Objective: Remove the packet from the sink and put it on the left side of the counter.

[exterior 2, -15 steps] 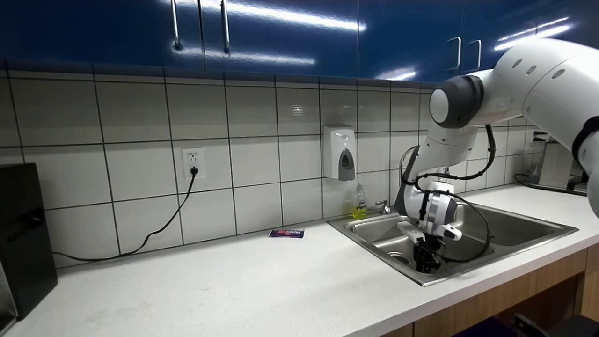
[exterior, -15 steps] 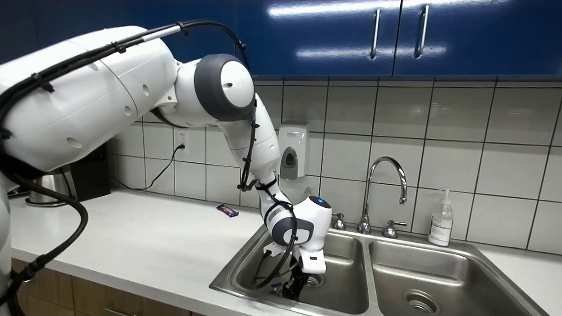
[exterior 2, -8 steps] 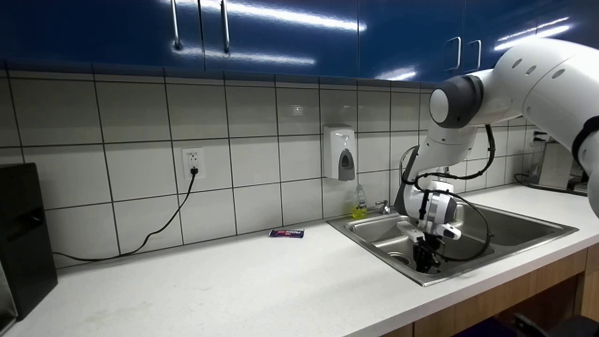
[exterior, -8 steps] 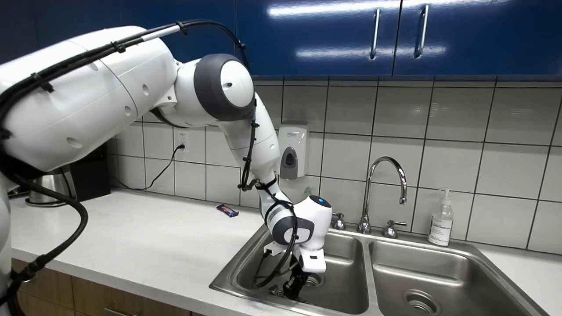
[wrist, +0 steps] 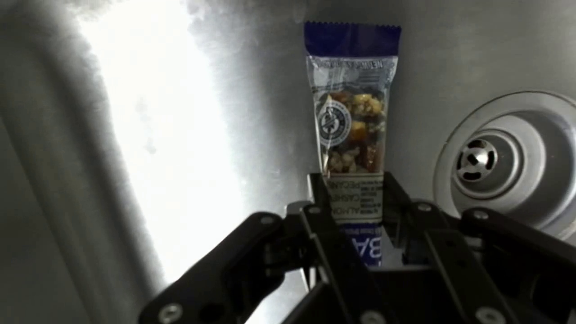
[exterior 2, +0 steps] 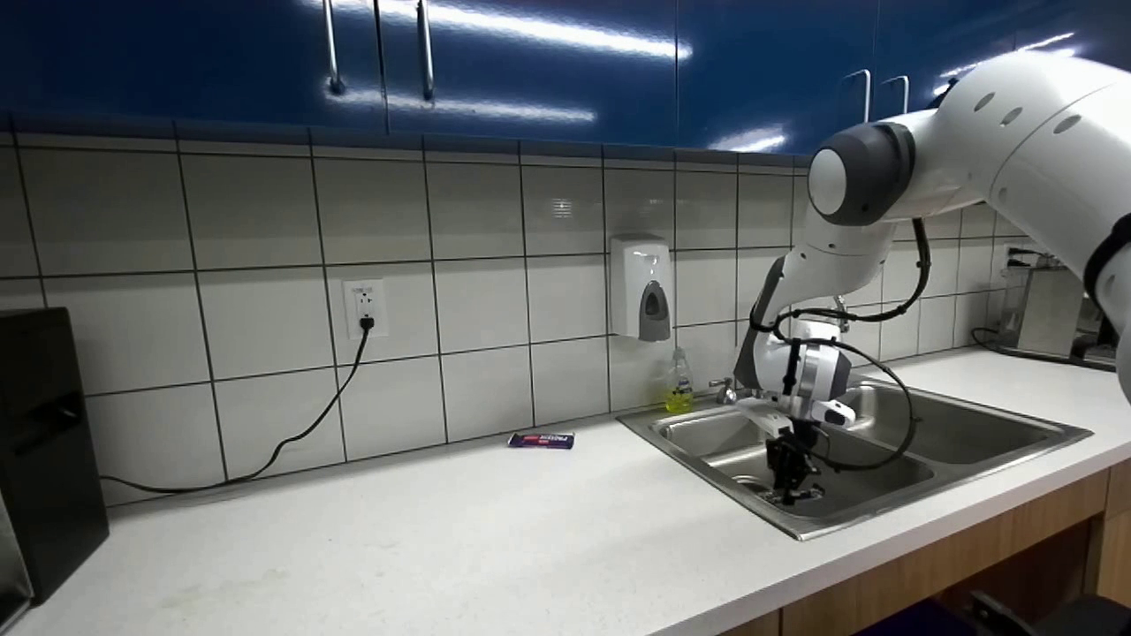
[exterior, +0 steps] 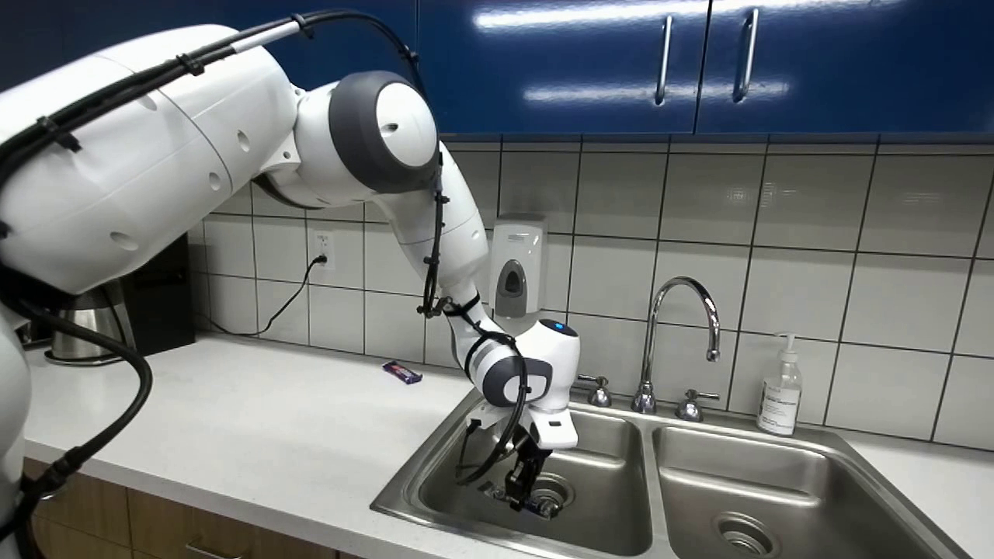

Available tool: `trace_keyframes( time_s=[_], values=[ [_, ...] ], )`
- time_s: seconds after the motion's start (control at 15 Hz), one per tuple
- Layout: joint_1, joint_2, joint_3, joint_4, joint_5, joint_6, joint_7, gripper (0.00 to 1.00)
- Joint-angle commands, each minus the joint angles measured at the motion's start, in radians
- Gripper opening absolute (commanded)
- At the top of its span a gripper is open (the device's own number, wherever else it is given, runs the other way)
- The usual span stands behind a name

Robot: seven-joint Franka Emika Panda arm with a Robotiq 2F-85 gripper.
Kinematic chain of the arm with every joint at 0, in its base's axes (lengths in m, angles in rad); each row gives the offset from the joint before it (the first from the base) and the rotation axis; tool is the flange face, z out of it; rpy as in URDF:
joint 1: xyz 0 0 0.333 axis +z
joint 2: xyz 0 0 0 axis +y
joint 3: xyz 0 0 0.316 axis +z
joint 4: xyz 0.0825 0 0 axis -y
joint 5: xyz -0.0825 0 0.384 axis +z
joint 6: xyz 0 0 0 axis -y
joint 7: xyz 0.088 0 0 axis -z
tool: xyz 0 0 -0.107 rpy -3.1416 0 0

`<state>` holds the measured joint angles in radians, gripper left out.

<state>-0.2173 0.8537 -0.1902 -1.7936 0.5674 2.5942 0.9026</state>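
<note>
The packet (wrist: 348, 121) is a slim snack bar with dark blue ends and a clear middle showing nuts. My gripper (wrist: 353, 191) is shut on it, with a finger on each long side. In both exterior views the gripper (exterior: 519, 497) (exterior 2: 789, 495) is low over the near basin of the sink (exterior: 656, 505) (exterior 2: 698, 463). The packet (exterior: 543, 508) sticks out on both sides of the fingers, held a little above the basin floor. Its lower end is partly hidden by the gripper in the wrist view. The off-white counter (exterior: 256, 419) (exterior 2: 442, 530) stretches left of the sink.
Another purple-wrapped bar (exterior: 402, 373) (exterior 2: 541, 440) lies on the counter near the tiled wall. A curved faucet (exterior: 656, 334) and a soap pump bottle (exterior: 779, 396) stand behind the sink. A yellow soap bottle (exterior 2: 679, 389) is at its back corner. A black box (exterior 2: 49, 459) stands far left.
My gripper has risen from the basin floor and moved slightly, and the packet has come up with it. The drain beside it now shows more. Half a second ago the arm was nearly still.
</note>
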Motion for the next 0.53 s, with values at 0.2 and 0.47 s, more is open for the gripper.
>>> trace_keyframes(
  time_s=[0.2,0.47],
  values=[
    [0.015,-0.19,-0.005,-0.11,-0.072,0.005,-0.031,0.08],
    [0.01,-0.302,0.003,-0.186,-0.129,-0.011,-0.141,0.08]
  ],
)
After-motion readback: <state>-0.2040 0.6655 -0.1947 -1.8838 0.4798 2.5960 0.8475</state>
